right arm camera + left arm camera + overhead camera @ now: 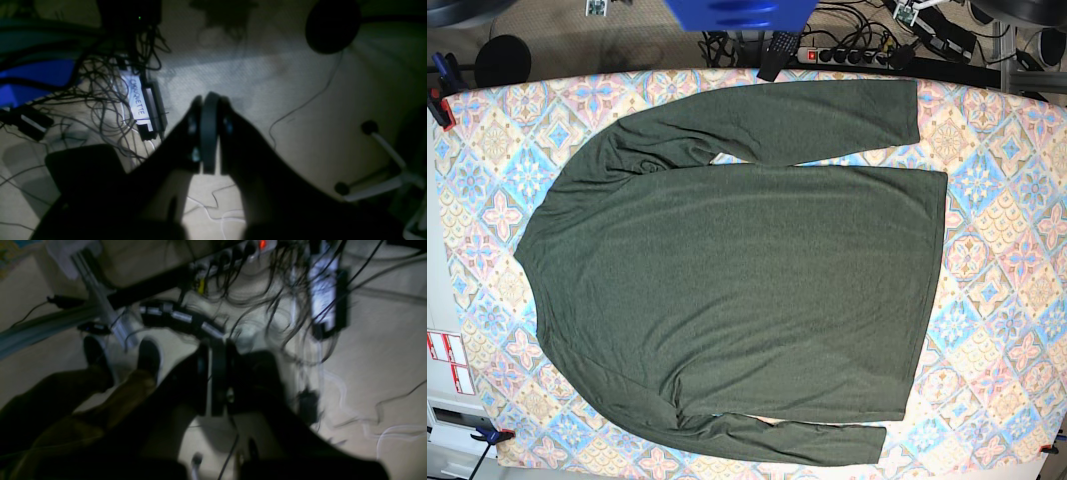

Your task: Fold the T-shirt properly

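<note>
Closed jaws of the left gripper [213, 373] and right gripper [209, 130] hang over cable-strewn floor, holding nothing. Away from both, the T-shirt [747, 270] lies flat and unfolded on the patterned table [1012, 260], sleeves along its sides; every fold remains.

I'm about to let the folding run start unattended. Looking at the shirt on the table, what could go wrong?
1. The shirt has one sleeve lying along the table's near edge; a grab there could drag it off.
2. The other sleeve partly overlaps the body, so an end effector might pinch two layers together.
</note>
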Controlling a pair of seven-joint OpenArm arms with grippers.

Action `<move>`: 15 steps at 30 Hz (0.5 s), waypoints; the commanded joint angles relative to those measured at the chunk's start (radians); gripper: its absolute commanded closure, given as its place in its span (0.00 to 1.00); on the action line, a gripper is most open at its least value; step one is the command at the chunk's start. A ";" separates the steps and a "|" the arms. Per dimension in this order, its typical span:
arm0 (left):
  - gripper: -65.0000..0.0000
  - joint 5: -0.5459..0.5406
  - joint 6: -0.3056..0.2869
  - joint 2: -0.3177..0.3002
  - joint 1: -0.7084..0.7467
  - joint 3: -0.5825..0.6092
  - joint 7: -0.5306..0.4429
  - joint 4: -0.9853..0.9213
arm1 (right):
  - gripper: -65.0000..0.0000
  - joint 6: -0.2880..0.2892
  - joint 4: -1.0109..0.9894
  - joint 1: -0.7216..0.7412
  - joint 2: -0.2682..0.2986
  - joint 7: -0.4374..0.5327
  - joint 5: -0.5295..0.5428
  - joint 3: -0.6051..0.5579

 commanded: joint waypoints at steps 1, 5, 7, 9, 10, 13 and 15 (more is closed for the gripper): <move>1.00 -0.031 0.003 -0.036 0.034 -0.002 -0.020 0.083 | 1.00 -0.002 0.031 -0.033 0.007 0.013 0.000 0.004; 1.00 -0.143 0.004 -0.078 0.096 -0.017 -0.018 0.216 | 1.00 -0.002 0.128 -0.079 0.007 0.011 0.001 0.004; 1.00 -0.196 0.004 -0.093 0.129 -0.054 -0.017 0.284 | 1.00 -0.002 0.178 -0.096 0.007 -0.010 0.001 0.004; 1.00 -0.232 0.004 -0.093 0.148 -0.087 -0.015 0.339 | 1.00 -0.002 0.230 -0.101 0.007 -0.041 0.001 0.004; 1.00 -0.247 0.004 -0.093 0.155 -0.109 -0.015 0.368 | 1.00 -0.002 0.260 -0.108 0.007 -0.058 0.001 0.004; 1.00 -0.273 0.004 -0.097 0.160 -0.152 -0.014 0.437 | 1.00 -0.002 0.347 -0.111 0.007 -0.107 0.001 0.004; 1.00 -0.279 0.003 -0.097 0.160 -0.175 -0.012 0.472 | 1.00 -0.002 0.396 -0.111 0.007 -0.138 0.001 0.004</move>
